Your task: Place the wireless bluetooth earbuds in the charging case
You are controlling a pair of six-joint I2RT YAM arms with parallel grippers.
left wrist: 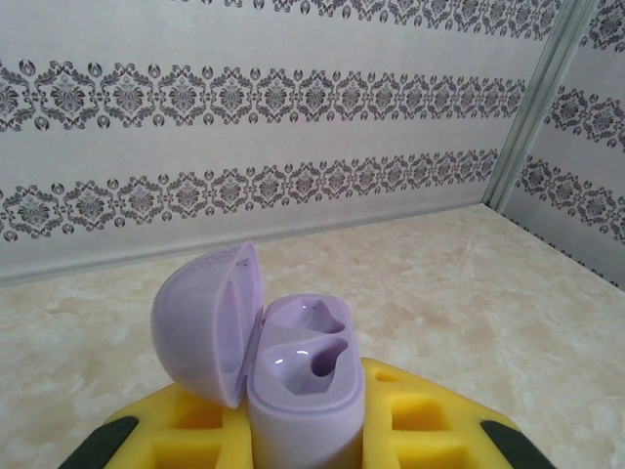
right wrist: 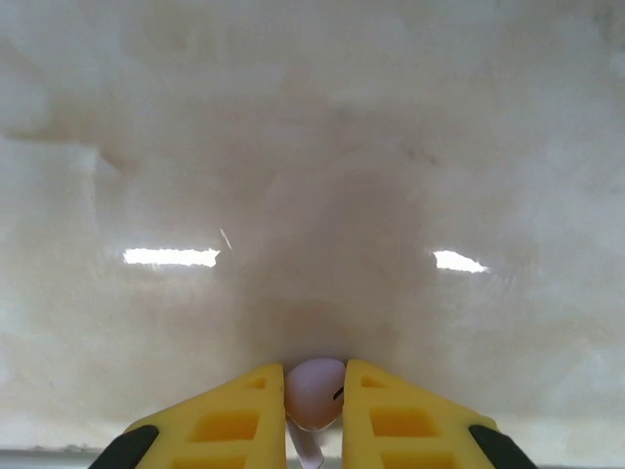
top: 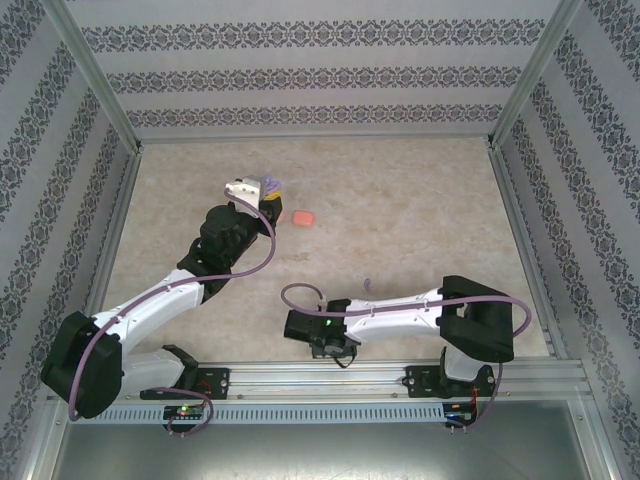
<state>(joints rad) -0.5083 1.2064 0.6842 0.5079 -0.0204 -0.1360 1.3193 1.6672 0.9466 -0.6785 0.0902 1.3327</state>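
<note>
Beige marbled tabletop (top: 420,200) runs under both of my arms, boxed in by patterned wallpaper (left wrist: 293,98). Nearest me, at about 6 o'clock on the table, my right pincer (right wrist: 314,379) points down at the surface. Its yellow fingers (right wrist: 234,415) are pressed in on a pale purple earbud (right wrist: 314,393), whose rounded body is caught between the tips. It is close to the marble, though I cannot tell whether it touches. At 1 o'clock from that wrist, a second purple bud (top: 368,284) lies loose on the table, too small for me to read any detail. Farther out, toward 11 o'clock, a salmon-pink object (top: 303,217) rests on the surface, apart from both buds. Just beyond it, at its 10 o'clock, my left pincer (left wrist: 305,425) is clamped on the lilac charging case (left wrist: 308,391) and holds it upright. The case's lid (left wrist: 207,322) is swung open to 9 o'clock on its hinge. Both moulded wells (left wrist: 312,342) inside are glossy and empty, facing up with the far wall behind them.
</note>
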